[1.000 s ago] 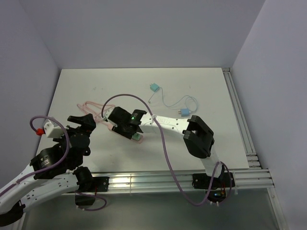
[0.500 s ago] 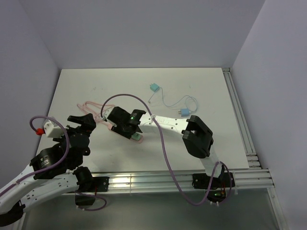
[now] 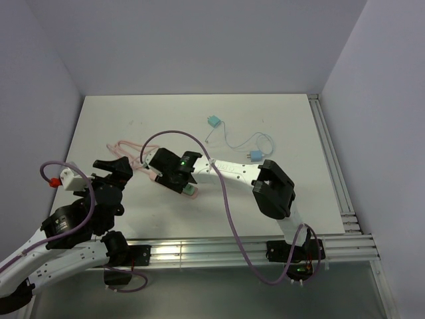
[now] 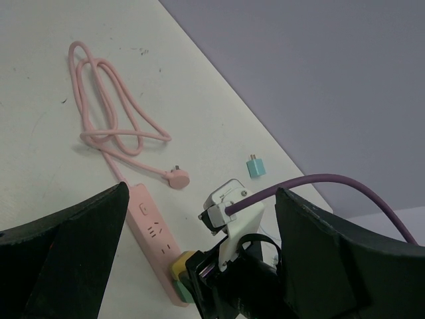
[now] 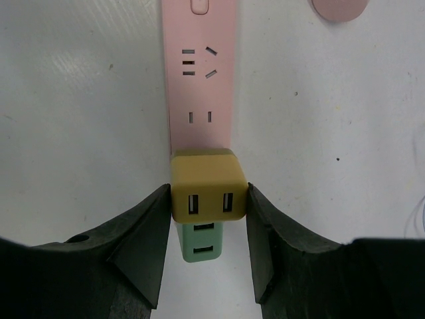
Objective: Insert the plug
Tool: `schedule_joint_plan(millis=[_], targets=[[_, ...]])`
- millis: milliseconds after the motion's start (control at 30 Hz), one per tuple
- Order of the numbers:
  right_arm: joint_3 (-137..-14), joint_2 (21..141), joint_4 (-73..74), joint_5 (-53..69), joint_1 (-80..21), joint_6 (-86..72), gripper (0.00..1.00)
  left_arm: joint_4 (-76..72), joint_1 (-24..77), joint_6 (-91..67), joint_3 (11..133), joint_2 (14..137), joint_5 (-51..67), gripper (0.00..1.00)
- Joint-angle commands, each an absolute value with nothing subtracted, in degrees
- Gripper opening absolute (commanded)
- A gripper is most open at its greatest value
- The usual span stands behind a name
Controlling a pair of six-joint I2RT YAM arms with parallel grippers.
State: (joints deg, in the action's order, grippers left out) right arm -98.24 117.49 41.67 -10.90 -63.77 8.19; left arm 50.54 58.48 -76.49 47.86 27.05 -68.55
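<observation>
A pink power strip lies on the white table, also in the top view and left wrist view. A green plug sits in its near end. My right gripper is shut on a yellow plug, with fingers touching both its sides. The yellow plug rests against the strip right beside the green one, and shows in the left wrist view. My right gripper is over the strip. My left gripper is open and empty, left of the strip.
The strip's pink cable loops at the far left, ending in its pink plug. A blue charger and a second blue plug on a thin cable lie farther back. A purple cable arcs over my right arm.
My right gripper has stayed in place with the yellow plug in it. The left arm has barely moved.
</observation>
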Motion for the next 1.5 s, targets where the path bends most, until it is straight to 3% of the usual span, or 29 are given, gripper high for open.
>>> schedule_joint_plan(millis=[0,400,1467], targets=[[-99.75,117.6,44.21,-9.41,-63.9,7.82,0.0,48.96,58.62,-74.8,47.37,26.81,-68.2,0.97],[-101.16,121.11,45.0,-9.58,-63.72,7.3,0.0,48.69,58.62,-73.83,47.99,26.63,-68.12,0.97],[-82.43,119.44,37.79,-6.94,-63.37,0.79,0.0,45.97,58.62,-71.9,47.55,26.72,-66.71,0.97]])
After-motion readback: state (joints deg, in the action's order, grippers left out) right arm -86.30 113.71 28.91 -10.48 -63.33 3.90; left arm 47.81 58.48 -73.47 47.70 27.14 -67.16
